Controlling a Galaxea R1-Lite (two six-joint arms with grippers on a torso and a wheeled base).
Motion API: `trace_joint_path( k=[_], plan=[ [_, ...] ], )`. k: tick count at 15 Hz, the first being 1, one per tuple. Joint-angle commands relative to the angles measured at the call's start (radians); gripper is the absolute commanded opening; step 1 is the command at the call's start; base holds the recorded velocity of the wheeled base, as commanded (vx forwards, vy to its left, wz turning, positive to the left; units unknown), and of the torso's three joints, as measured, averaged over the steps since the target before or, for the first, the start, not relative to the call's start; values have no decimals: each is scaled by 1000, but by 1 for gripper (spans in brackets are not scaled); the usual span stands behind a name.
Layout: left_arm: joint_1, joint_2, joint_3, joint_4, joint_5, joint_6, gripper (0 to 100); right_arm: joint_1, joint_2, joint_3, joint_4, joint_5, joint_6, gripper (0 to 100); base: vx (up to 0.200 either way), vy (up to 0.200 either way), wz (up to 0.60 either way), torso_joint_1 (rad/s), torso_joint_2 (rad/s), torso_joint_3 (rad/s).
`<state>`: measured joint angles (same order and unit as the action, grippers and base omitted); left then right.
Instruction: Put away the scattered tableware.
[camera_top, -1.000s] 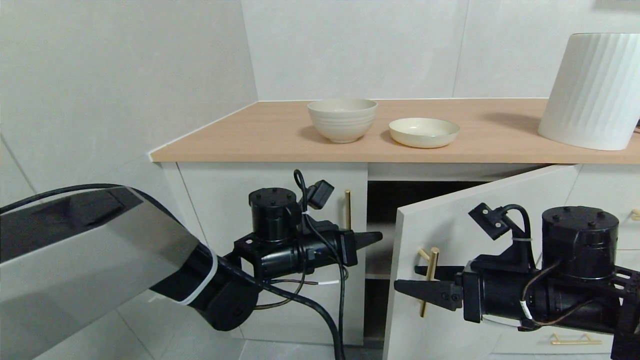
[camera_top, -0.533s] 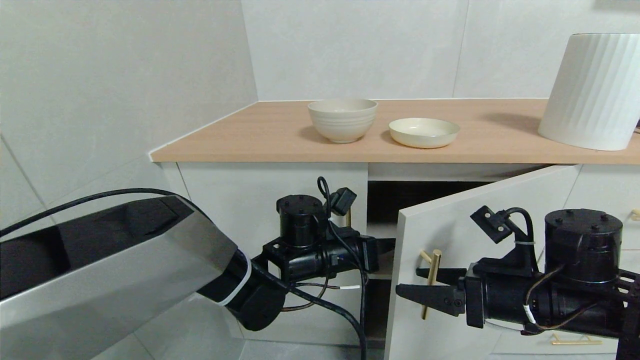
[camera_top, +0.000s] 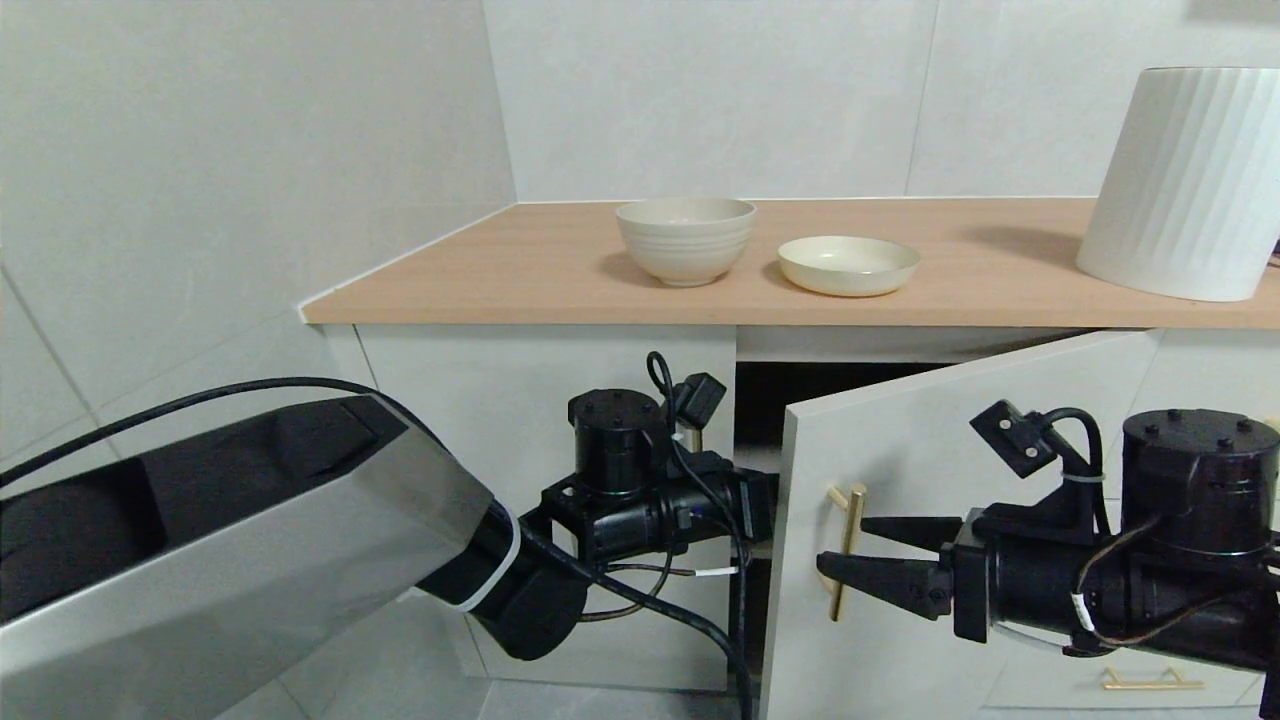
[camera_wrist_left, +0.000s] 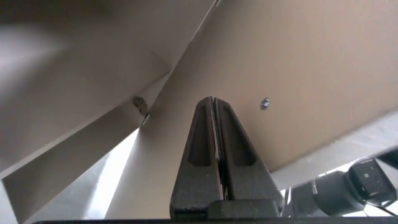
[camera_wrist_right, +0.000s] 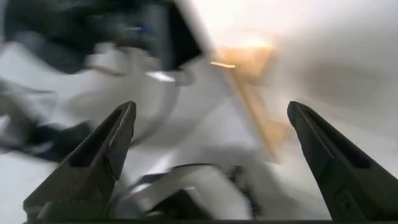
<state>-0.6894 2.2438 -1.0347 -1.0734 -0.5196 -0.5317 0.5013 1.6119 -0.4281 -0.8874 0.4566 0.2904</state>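
Observation:
A cream bowl (camera_top: 685, 238) and a shallow cream dish (camera_top: 848, 264) stand side by side on the wooden counter (camera_top: 500, 280). Below them a white cabinet door (camera_top: 900, 470) with a gold bar handle (camera_top: 845, 550) hangs partly open. My left gripper (camera_top: 765, 502) is at the gap beside the door's free edge, with its tips hidden behind the door. In the left wrist view that left gripper (camera_wrist_left: 213, 102) is shut and empty, close to the door's inner face (camera_wrist_left: 298, 74). My right gripper (camera_top: 868, 553) stands open in front of the door at the handle; its lower finger crosses the bar.
A tall white ribbed container (camera_top: 1190, 180) stands at the counter's right end. A tiled wall closes off the left side. Another gold handle (camera_top: 1140, 683) sits low on the right cabinet front. The cabinet opening (camera_top: 760, 400) is dark.
My left arm has moved right, and its gripper tips have slipped behind the door's edge. The door has swung slightly back toward closed. My right gripper has drawn back to the right along the handle.

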Motion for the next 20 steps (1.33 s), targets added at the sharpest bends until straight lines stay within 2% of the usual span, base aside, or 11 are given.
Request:
trace_joint_path(
  k=[1,3,4,6,10,11,16,20],
  plan=[
    [-1,0,-4,0,0,-1,0,-12,-10,32,-2,-84,-33,100,0,0,0,0,0,0],
    [-2,0,-5,0,0,-1,0,-9,-46,74,-2,-159,-54,100,0,0,0,0,0,0],
    [-6,0,-5,0,1,-1,0,-7,-81,92,1,-159,-53,100,0,0,0,0,0,0],
    [-10,10,-5,-2,10,-1,0,10,-176,115,90,-156,-53,100,0,0,0,0,0,0],
    [-19,-10,4,1,10,-1,0,152,-429,78,455,-144,-54,100,0,0,0,0,0,0],
    [-19,-10,1,1,10,-1,0,172,-440,68,504,-142,-54,100,0,0,0,0,0,0],
    [-30,-38,22,18,9,1,0,181,-443,68,521,-107,-54,100,0,0,0,0,0,0],
    [-32,-30,16,24,9,1,0,181,-448,68,524,-107,-54,100,-200,0,0,2,6,2]
  ],
)
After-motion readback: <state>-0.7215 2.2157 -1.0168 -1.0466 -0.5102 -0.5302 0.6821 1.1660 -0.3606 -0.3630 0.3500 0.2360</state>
